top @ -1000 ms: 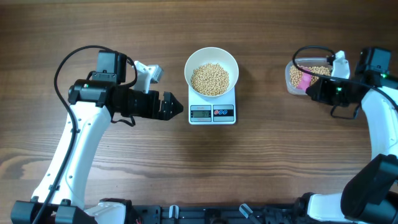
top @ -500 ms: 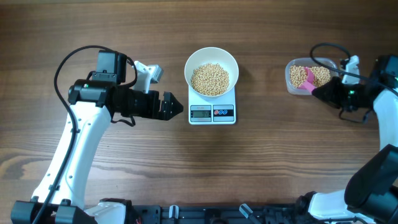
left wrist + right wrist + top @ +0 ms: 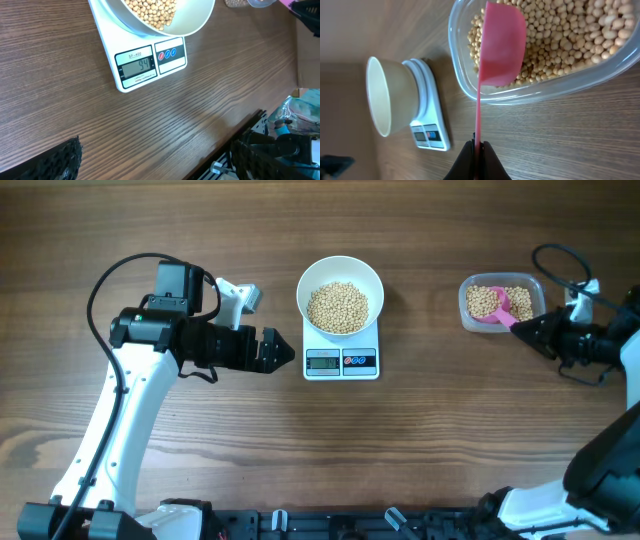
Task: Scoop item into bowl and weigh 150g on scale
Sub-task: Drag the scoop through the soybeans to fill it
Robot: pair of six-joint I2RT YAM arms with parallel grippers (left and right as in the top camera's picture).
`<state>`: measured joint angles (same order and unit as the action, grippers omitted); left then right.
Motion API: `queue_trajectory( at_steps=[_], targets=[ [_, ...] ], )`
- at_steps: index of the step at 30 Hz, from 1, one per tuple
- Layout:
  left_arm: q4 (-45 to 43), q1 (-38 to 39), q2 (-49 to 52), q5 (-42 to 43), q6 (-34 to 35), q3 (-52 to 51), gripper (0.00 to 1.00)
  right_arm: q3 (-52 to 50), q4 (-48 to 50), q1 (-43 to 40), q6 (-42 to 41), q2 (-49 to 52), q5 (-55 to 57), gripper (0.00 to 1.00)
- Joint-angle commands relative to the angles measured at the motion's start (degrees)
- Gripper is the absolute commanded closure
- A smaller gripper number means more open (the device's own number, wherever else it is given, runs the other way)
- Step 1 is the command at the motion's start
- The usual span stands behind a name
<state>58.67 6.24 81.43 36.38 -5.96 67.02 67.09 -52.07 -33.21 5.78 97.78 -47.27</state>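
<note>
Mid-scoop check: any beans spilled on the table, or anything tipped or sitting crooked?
Nothing stands out. The bowl sits upright on the scale with the beans inside, the tub is upright, and no loose beans show on the table. The right gripper holds the pink scoop by its handle over the tub.

Bare tabletop [image 3: 320, 450] runs wide across the lower half of the frame and along its top edge. At centre the bowl [image 3: 302, 292] on the scale [image 3: 341, 361] blocks the way, and the left pincer [image 3: 283, 351], spread wide, stands just beside the scale's left edge. An open lane lies between bowl and tub [image 3: 466, 310]. The scoop [image 3: 497, 306], pinched by the right pincer [image 3: 520, 330], crosses the tub's mouth
</note>
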Motion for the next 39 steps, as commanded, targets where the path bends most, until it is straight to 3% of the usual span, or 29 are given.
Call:
queue_trajectory(
  at_steps=[1, 20, 39],
  targets=[
    [-0.1, -0.3, 0.0, 1.1, -1.2, -0.6, 0.0, -0.5, -0.1, -2.4, 1.7, 3.2, -9.5, 0.95],
    [-0.1, -0.2, 0.0, 1.1, -1.2, -0.6, 0.0, -0.5, -1.7, -9.2, 3.7, 4.4, -15.9, 0.96],
    [-0.1, -0.2, 0.0, 1.1, -1.2, -0.6, 0.0, -0.5, -18.6, -13.2, 22.9, 4.4, -23.9, 0.96]
  ],
)
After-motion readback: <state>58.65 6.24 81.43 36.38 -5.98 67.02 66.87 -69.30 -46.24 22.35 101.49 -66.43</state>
